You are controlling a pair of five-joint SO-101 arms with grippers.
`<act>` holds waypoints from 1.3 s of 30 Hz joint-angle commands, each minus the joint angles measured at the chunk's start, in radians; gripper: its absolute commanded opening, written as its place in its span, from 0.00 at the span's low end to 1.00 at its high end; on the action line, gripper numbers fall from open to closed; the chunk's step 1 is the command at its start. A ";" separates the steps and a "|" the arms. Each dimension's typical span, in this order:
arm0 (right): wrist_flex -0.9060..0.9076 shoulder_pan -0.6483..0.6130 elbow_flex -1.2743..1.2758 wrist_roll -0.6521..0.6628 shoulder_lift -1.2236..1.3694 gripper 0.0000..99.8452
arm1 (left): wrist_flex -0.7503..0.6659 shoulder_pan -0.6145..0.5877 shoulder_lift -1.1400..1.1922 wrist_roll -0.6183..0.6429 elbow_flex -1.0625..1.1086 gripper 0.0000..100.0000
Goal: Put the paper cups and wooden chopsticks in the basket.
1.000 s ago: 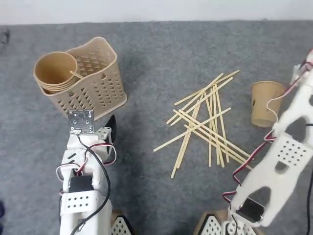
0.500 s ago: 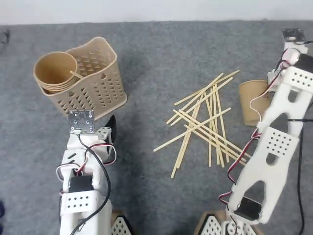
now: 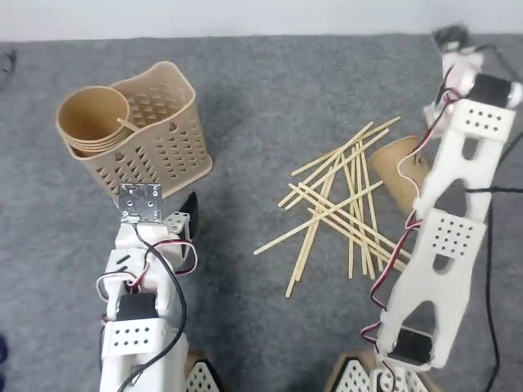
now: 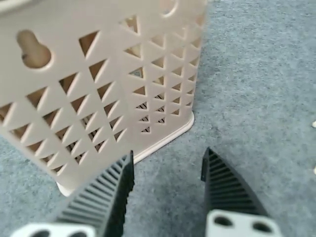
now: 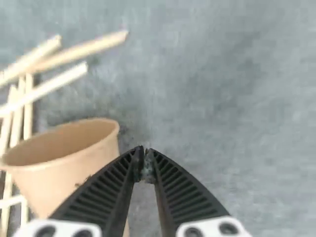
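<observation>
The basket (image 3: 163, 135) stands on the grey tabletop (image 3: 261, 90) with a stack of paper cups (image 3: 91, 116) nested in its left compartment and a single chopstick (image 3: 127, 126) leaning by them. The left hand (image 4: 168, 158) hovers low just in front of the basket's perforated wall, its jaws spread wide with nothing between them. Well away from the basket, to its right in the high view, the loose wooden chopsticks (image 3: 343, 204) lie criss-crossed in a heap. Farther from the basket, at that heap's far edge, a lone paper cup (image 3: 394, 167) lies on its side. The right hand (image 5: 144, 157) sits beside this cup's rim, jaws pressed together and empty; whether it touches the cup is unclear.
</observation>
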 commanded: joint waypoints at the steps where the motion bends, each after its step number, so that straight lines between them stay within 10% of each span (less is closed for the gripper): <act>1: 0.021 -0.068 -0.107 0.014 -0.088 0.01 | -0.003 0.008 -0.014 -0.011 -0.004 0.21; 11: -0.085 -0.277 -0.123 0.023 0.081 0.01 | -0.003 0.002 -0.014 -0.011 -0.004 0.21; 26: 0.042 -0.097 -0.114 0.130 0.125 0.01 | -0.003 0.006 -0.014 -0.011 -0.004 0.21; 39: 0.039 -0.007 0.710 0.133 -0.380 0.01 | -0.003 0.003 -0.014 -0.011 -0.005 0.21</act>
